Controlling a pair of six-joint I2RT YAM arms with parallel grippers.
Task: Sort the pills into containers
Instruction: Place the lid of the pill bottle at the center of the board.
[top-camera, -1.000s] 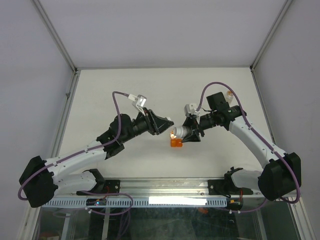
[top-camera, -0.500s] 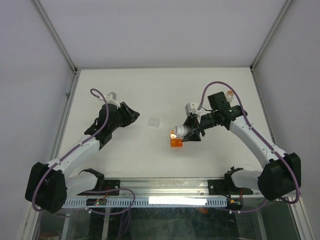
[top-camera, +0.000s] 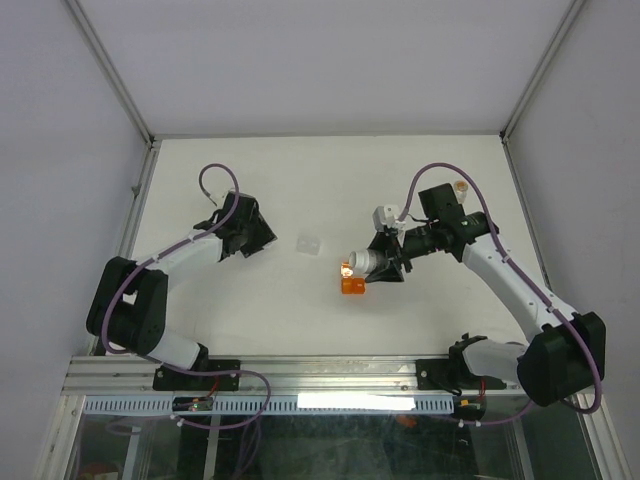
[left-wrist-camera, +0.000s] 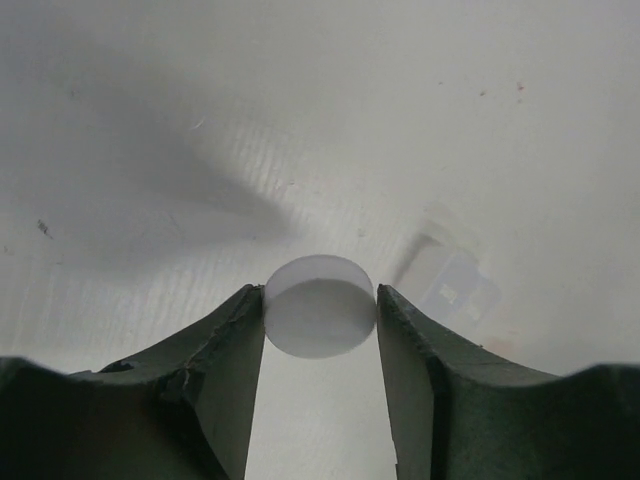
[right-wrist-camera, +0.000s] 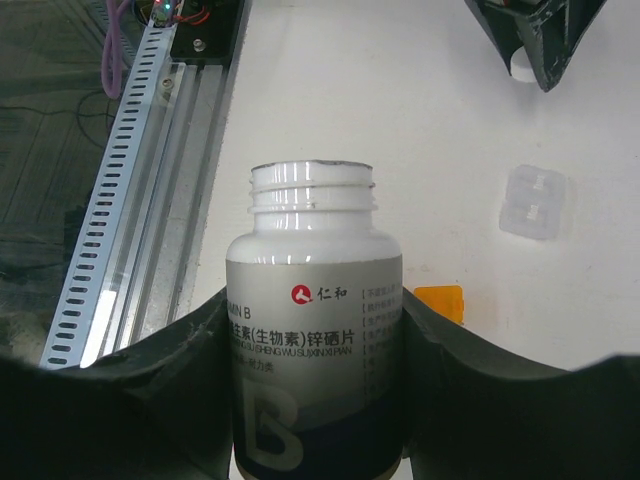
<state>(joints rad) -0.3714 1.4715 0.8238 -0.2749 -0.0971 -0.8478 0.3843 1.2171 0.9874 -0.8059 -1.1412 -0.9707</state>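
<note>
My right gripper (right-wrist-camera: 312, 325) is shut on a white bottle (right-wrist-camera: 312, 300) with a grey and dark label. It holds the bottle tilted over the table's middle, uncapped, mouth toward the left (top-camera: 360, 265). Just below that mouth stands a stubby orange cup (top-camera: 352, 286), also seen past the bottle (right-wrist-camera: 440, 300). My left gripper (left-wrist-camera: 320, 302) is shut on a round white cap (left-wrist-camera: 319, 310), low over the table at the left (top-camera: 250, 232). A small clear plastic piece (top-camera: 309, 245) lies between the arms. No loose pills show.
A tiny clear vial (top-camera: 461, 187) with an orange tint stands at the back right, behind the right arm. White walls with metal posts close in the table on three sides. A slotted metal rail (right-wrist-camera: 130, 170) runs along the near edge.
My left arm has swung from beside the bottle's mouth out to the left with the white cap, uncovering the clear piece on the table. The right arm and bottle have stayed put.
</note>
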